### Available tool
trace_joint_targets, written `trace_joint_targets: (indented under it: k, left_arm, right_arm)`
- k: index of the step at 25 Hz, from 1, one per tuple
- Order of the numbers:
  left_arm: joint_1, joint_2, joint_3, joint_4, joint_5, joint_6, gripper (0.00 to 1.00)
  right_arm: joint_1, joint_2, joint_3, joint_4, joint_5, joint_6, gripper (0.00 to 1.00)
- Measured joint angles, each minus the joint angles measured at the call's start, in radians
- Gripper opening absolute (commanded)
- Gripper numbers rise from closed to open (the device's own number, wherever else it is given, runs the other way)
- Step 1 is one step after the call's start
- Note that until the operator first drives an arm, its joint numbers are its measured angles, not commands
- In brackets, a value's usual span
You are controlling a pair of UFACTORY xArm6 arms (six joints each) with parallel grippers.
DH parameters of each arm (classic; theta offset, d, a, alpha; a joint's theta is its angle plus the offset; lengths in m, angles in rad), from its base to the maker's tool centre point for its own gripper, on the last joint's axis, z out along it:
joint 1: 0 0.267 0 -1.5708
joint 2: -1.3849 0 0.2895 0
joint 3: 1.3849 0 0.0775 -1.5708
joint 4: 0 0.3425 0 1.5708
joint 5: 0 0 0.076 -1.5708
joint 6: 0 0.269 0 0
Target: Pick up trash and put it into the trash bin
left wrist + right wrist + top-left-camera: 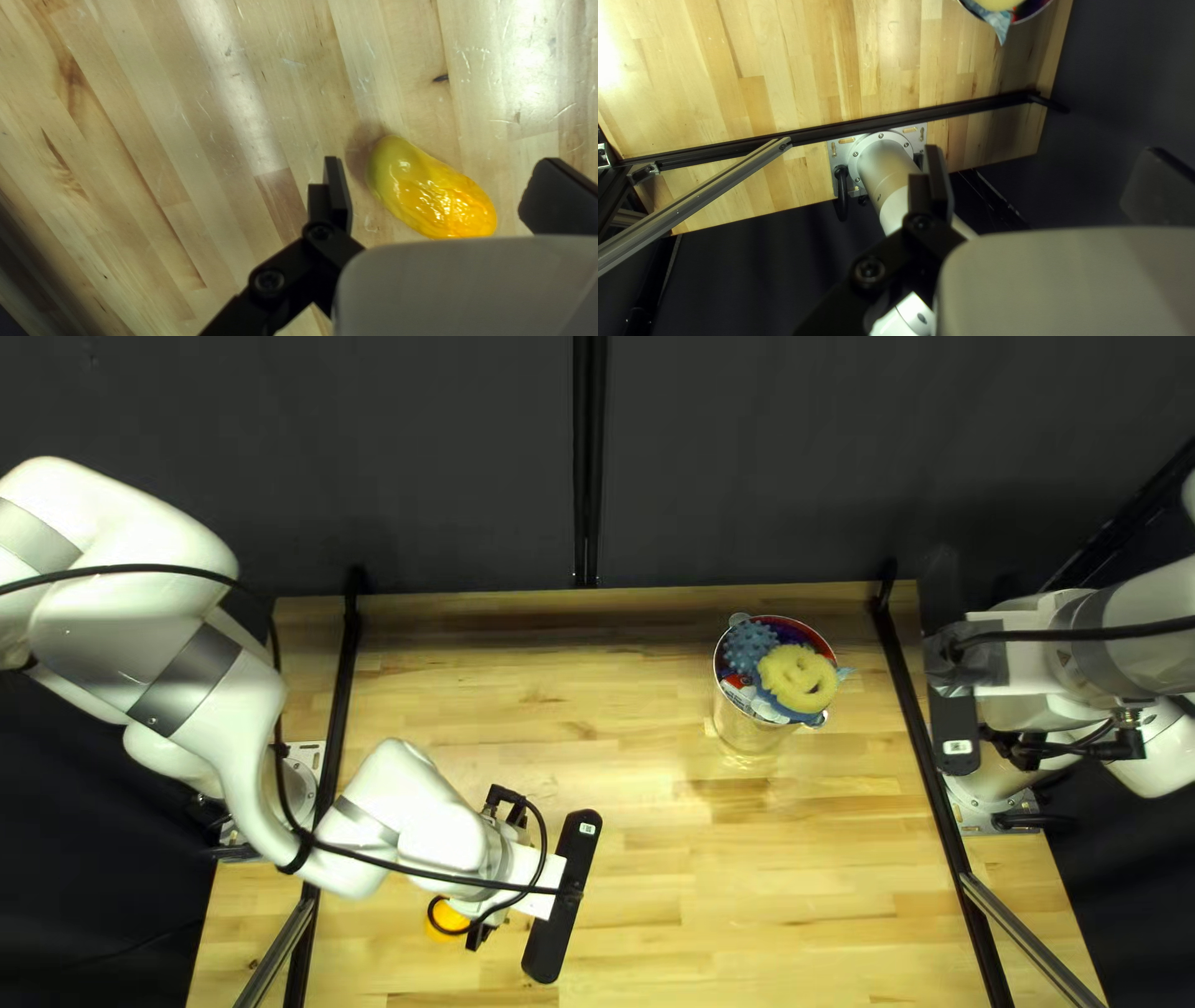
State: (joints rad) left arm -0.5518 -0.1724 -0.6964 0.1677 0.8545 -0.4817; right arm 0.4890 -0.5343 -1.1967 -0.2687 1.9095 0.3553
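Yellow lump, top left view: on the counter, toward its near left corner, partly hidden by the left arm; soft trash, I'd guess, though little of it shows here.
Trash bin, top left view: upright by the far edge, right of the middle, heaped to its rim with a blue spiky piece and a pale smiley shape.
Left gripper, left wrist view: fingers spread wide, holding nothing; the glossy, wrinkled lump lies between them, a gap on either side.
Step in hand, left wrist view: lining up the pick. The next move calls for settling lower if needed, then closing gently on that slick skin; it may slide or squash. The full bin will want a careful drop.
Right gripper, right wrist view: fingers parted and empty, beyond the counter's right edge, with the bin's rim and a blue scrap in sight. No part in this pick, I'd say.
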Motion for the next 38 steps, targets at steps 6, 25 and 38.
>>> trace_joint_targets:
  k: [6, 25, 38]
  left_arm:
    - [-0.070, -0.016, 0.008, -0.019, 0.025, -0.232, 1.00]
    - [-0.035, 0.100, 0.043, -0.099, 0.021, -0.735, 1.00]
    - [-0.003, 0.225, 0.027, -0.127, -0.023, -0.752, 1.00]
  right_arm:
    - [-0.014, -0.010, 0.001, 0.006, 0.001, -0.028, 1.00]
    - [-0.022, -0.009, 0.000, 0.008, 0.000, -0.034, 1.00]
    - [-0.022, -0.009, 0.000, 0.008, 0.000, -0.034, 1.00]
